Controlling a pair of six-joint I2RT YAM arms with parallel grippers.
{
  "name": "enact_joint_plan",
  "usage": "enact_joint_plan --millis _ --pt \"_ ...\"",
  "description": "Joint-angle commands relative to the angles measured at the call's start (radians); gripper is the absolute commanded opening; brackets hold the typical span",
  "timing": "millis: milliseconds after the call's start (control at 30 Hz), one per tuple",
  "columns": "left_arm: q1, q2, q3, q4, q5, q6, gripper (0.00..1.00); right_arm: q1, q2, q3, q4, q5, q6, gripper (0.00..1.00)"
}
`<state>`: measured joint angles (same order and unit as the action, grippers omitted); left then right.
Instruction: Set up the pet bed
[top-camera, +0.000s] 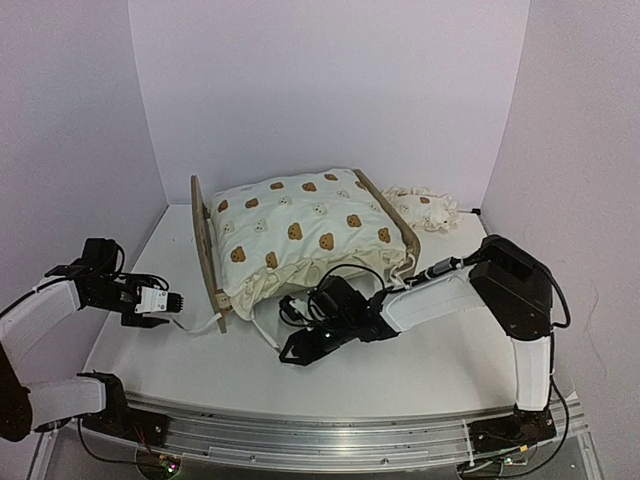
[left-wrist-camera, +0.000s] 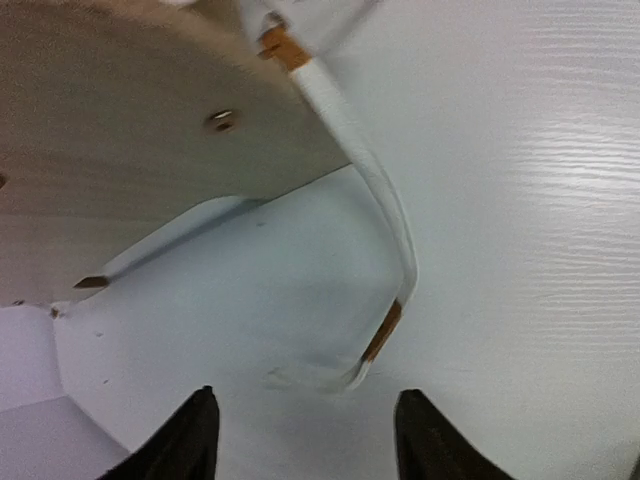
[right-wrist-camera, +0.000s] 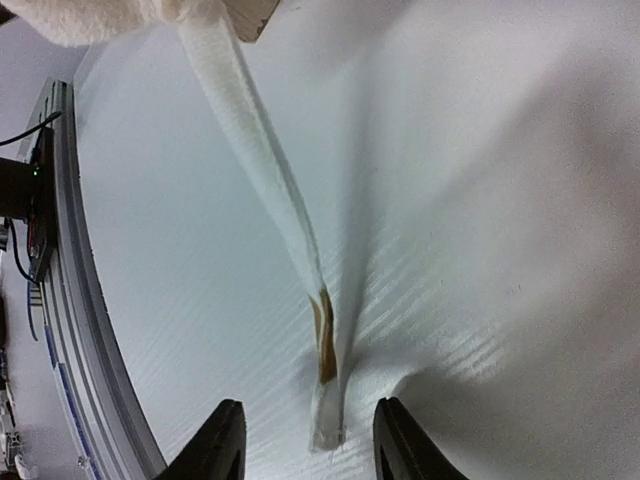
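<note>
Right gripper (right-wrist-camera: 308, 440), half open and empty, straddles the tip of the cushion tie (right-wrist-camera: 265, 180) running lengthwise from the pet bed (top-camera: 205, 250)'s near side; left gripper (left-wrist-camera: 305, 435), likewise parted and empty, faces the headboard tie (left-wrist-camera: 385, 205) just ahead.

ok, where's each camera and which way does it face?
Top external: above, behind the bases, down on the pet bed; left arm, right arm show.
Left wrist: faces the bed's end panel and a strap; own fingertips show.
Right wrist: faces a second strap on the table; own fingertips.
Shared: top and left wrist see the end panel.
</note>
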<state>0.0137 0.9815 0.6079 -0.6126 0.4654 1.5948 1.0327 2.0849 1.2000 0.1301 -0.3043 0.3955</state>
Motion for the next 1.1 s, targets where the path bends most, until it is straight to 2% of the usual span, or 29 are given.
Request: enact_joint_plan --millis 0,100,233,300,367,433,533,600,667,733,900,1067 --pt "-0.011 -0.014 0.048 -0.342 0.113 0.117 0.70 -0.027 -0.139 -0.018 -0.172 -0.035 -0.067 0.47" --pt "-0.011 -0.015 0.090 -0.354 0.121 0.044 0.69 -0.085 -0.243 -0.054 -0.199 -0.007 -0.036 0.49" --pt "-0.062 -0.010 0.239 -0.310 0.238 -0.249 0.53 -0.170 -0.379 -0.011 -0.358 0.127 -0.034 0.50" --pt "-0.155 0.003 0.340 -0.270 0.241 -0.445 0.48 -0.212 -0.403 0.056 -0.503 0.221 -0.048 0.51" --pt "-0.295 0.013 0.413 -0.206 0.170 -0.627 0.45 -0.249 -0.413 0.114 -0.629 0.304 -0.057 0.51" --pt "-0.467 0.030 0.465 -0.147 0.063 -0.798 0.45 -0.285 -0.420 0.148 -0.693 0.388 -0.062 0.52" --pt "-0.596 0.104 0.535 -0.083 -0.015 -0.941 0.50 -0.340 -0.422 0.174 -0.718 0.458 -0.053 0.54" --pt "-0.698 0.180 0.579 -0.036 -0.148 -0.964 0.52 -0.369 -0.402 0.206 -0.719 0.472 -0.040 0.55" --pt "-0.817 0.262 0.599 0.020 -0.300 -0.919 0.56 -0.379 -0.365 0.236 -0.719 0.489 -0.041 0.55" --pt "-0.887 0.330 0.590 0.101 -0.406 -0.855 0.60 -0.383 -0.330 0.260 -0.718 0.511 -0.041 0.55" --pt "-0.905 0.501 0.582 0.276 -0.593 -0.759 0.64 -0.388 -0.245 0.314 -0.705 0.517 -0.058 0.54" --pt "-0.903 0.614 0.596 0.266 -0.662 -0.741 0.67 -0.395 -0.202 0.320 -0.695 0.508 -0.056 0.50"
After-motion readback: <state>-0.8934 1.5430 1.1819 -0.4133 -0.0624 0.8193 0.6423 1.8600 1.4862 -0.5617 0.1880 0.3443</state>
